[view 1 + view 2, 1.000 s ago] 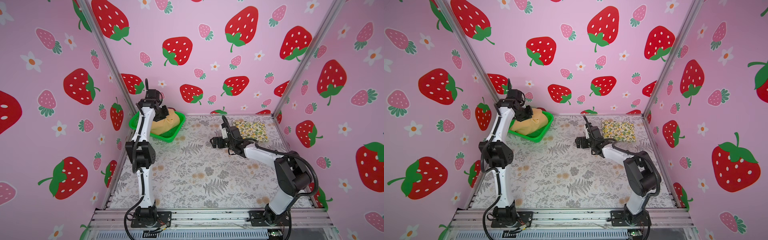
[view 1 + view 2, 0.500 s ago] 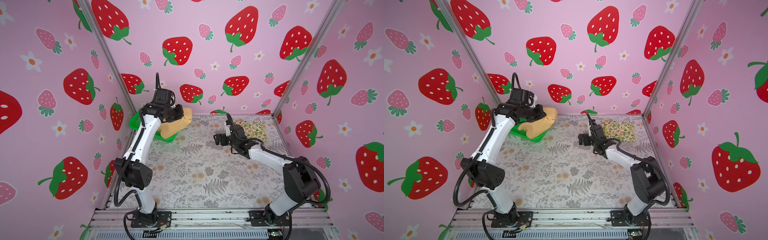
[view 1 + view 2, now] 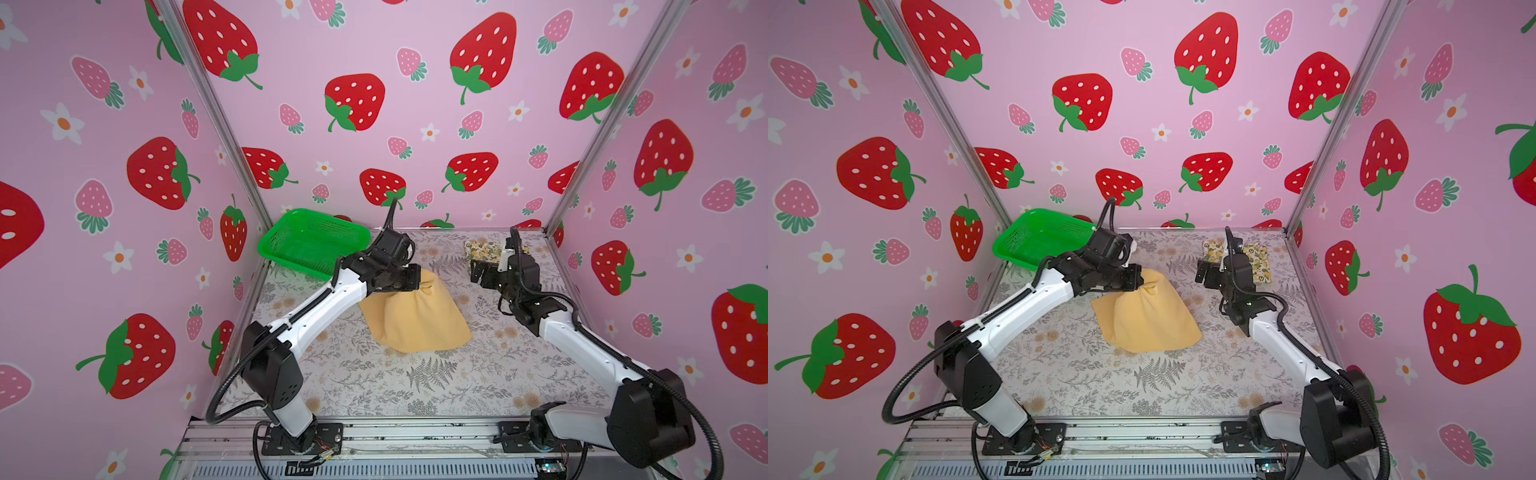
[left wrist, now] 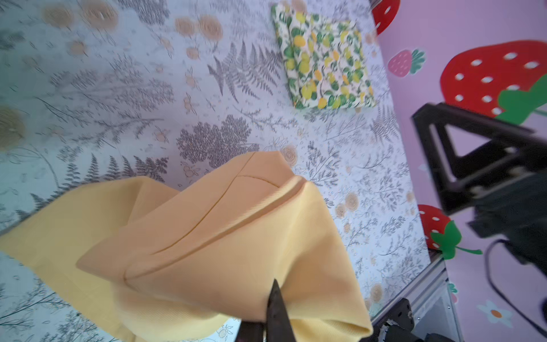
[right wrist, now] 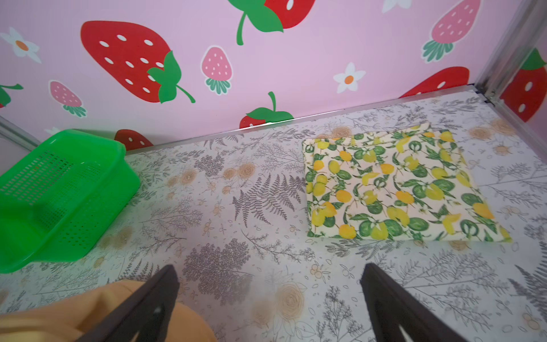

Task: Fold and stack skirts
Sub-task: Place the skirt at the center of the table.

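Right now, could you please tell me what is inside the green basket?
Nothing shows inside the green basket: only bare mesh in both top views. Its near corner is hidden behind the left arm. The mustard skirt hangs from the left gripper, outside it.

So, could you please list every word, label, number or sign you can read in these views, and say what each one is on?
None can be read.
The walls, table, basket, mustard skirt and lemon skirt carry only pictures or plain colour.
A white patch on the right arm may bear marks, too small to read.
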Motion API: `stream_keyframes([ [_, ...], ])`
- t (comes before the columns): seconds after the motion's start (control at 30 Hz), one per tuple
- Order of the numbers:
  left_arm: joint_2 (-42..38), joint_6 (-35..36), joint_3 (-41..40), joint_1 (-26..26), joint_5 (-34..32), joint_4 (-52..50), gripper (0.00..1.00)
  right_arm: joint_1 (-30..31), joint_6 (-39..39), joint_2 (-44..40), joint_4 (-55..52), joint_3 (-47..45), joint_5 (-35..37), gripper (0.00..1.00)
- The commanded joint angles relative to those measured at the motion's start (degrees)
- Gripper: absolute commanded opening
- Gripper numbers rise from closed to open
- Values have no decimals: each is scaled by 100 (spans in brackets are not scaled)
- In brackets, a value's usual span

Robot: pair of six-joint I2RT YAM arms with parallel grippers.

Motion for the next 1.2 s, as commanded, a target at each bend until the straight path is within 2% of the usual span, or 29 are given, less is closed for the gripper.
stream_keyframes([
  [0.0,69,-195,123,-94,-169,494,0,-124,134,-161,51,-63,-86,100],
  [0.23,680,-148,497,-497,-171,483,0,-171,169,-163,95,-234,-110,100],
  [0.53,1631,-293,1113,-1189,-11,556,0,-267,73,-254,-50,-318,258,100],
  [0.57,1674,-328,1111,-1207,60,599,4,-287,65,-283,-63,-325,287,100],
  [0.63,1716,-385,1074,-1209,224,669,28,-324,55,-355,-72,-379,321,100],
  [0.73,1592,-363,951,-1200,108,642,45,-361,54,-400,-80,-456,340,100],
  [0.9,1021,-307,471,-1025,-421,492,57,-373,69,-336,-23,-537,174,100],
  [1.17,-168,-501,-1044,-427,-766,628,60,-309,69,-57,169,-476,-680,100],
])
